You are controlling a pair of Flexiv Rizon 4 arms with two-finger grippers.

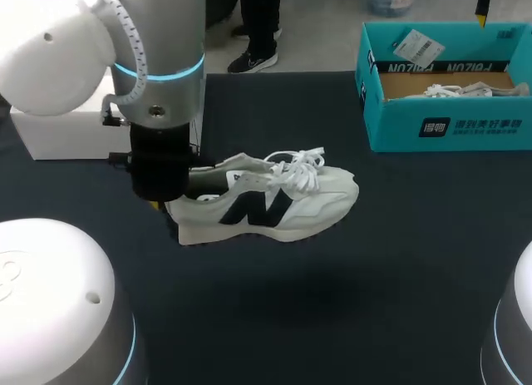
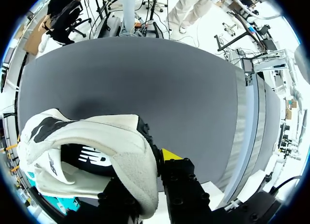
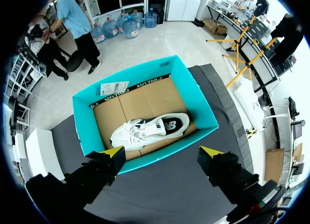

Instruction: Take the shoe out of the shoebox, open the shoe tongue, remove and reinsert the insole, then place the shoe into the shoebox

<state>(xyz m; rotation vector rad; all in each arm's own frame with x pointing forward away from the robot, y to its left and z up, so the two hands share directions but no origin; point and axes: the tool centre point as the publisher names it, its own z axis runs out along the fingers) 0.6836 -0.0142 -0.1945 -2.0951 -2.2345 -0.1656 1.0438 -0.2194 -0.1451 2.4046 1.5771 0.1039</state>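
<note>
Here, the left gripper [image 2: 145,178] is clamped on the heel of the white shoe [image 1: 274,202]. In the left wrist view the heel collar sits between its two fingers, and one yellow tip [image 2: 169,154] shows against the outer side. In the head view the shoe is at centre frame, toe pointing right. It is held clear of the dark table [image 1: 399,269], with a soft shadow below it. Its side carries a large dark logo mark, and its white laces [image 1: 301,165] lie loose over the tongue. Looking into the shoe from the left wrist, the dark insole [image 2: 92,158] carries a white printed logo.

The teal shoebox [image 1: 449,127] stands at the upper right of the head view, well apart from the held shoe. Dark print runs along its front wall and upside-down lettering along its inner rim. A white label [image 3: 112,87] with a barcode is stuck on the rim at the far side; its text is too small to make out. A second shoe [image 3: 150,129], white with a dark logo, lies on the cardboard floor inside.

The right gripper [image 3: 162,151] hangs above the shoebox with its fingers spread wide, holding nothing.
</note>
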